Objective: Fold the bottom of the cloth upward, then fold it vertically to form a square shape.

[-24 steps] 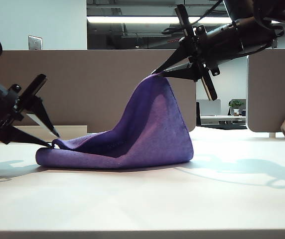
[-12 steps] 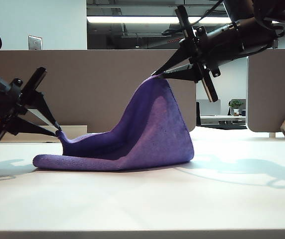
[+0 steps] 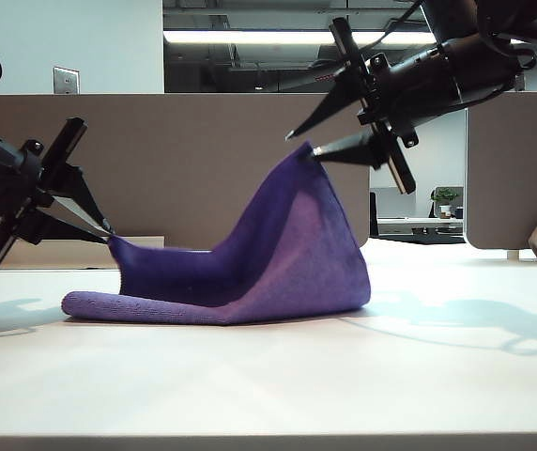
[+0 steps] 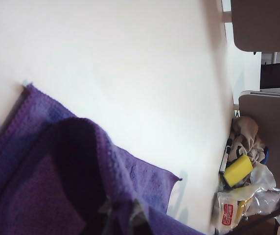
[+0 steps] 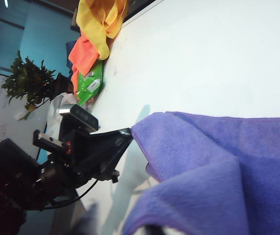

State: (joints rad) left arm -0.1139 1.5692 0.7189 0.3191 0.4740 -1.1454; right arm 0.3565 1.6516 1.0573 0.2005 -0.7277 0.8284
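The cloth [image 3: 278,254] was draped on the table, its long axis between the grippers: left gripper [image 3: 107,228] pinched its low corner, right gripper [image 3: 304,143] gaped beside the raised peak.

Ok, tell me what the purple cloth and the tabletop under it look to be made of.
The cloth: soft microfiber or fleece by the look, matte, with a fuzzy nap and a thin stitched hem. The tabletop: smooth pale laminate or painted board, probably; it carries soft shadows and a faint sheen, with no grain visible.
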